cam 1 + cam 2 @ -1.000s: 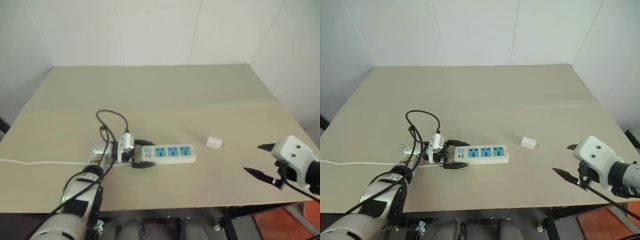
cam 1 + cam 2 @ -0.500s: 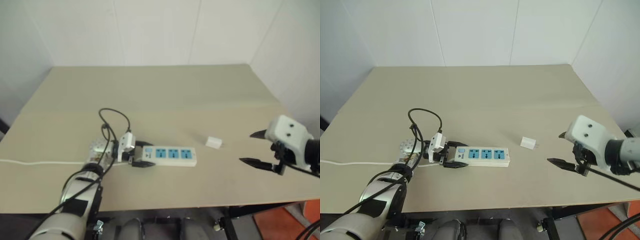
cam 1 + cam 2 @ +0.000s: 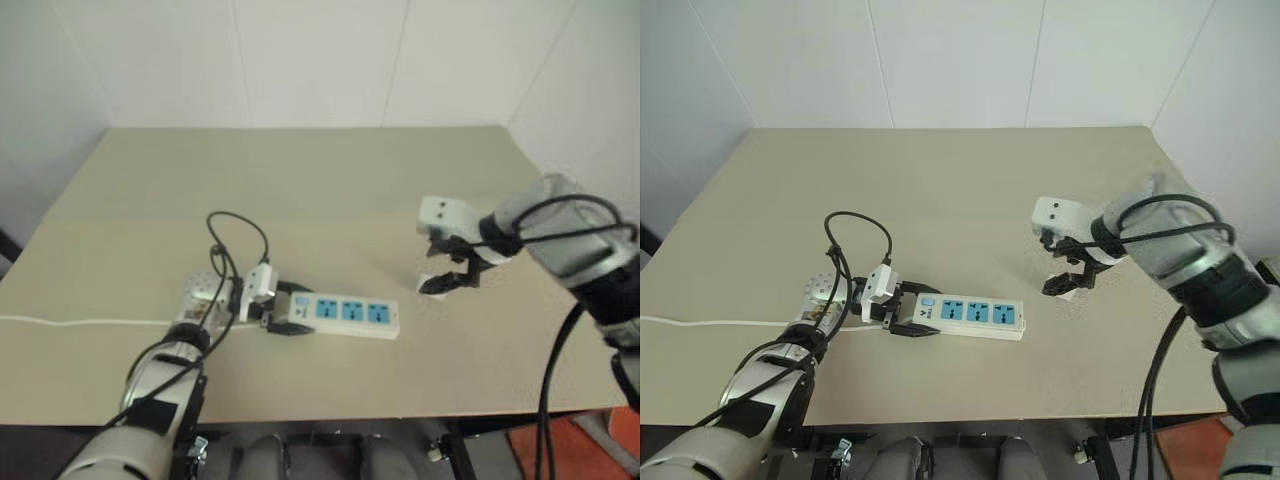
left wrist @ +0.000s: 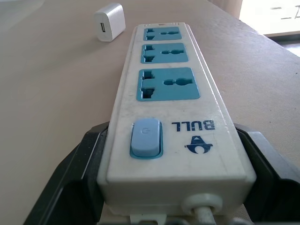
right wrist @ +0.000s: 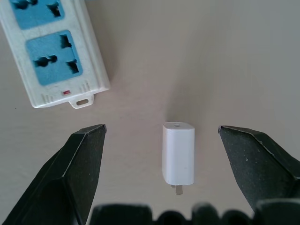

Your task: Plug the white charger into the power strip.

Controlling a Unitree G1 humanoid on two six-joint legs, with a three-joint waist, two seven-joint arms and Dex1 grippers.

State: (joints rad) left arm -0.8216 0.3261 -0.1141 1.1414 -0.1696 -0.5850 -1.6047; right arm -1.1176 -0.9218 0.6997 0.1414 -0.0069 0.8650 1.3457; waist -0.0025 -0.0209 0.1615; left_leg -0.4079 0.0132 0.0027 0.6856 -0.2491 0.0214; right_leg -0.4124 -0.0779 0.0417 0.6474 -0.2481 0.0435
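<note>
The white charger (image 5: 178,152) lies flat on the bench (image 3: 330,200), just past the power strip's (image 3: 345,314) far end. The right pincer (image 5: 161,161) hangs spread wide above it, pointing steeply down, charger centred between the fingers. Closing too high could flick the small block aside. The left pincer (image 4: 164,187) is clenched on the strip's switch end, reaching level.

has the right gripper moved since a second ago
Yes. The right gripper has swung in from the table's right edge and now hangs open over the white charger, which stayed put.
</note>
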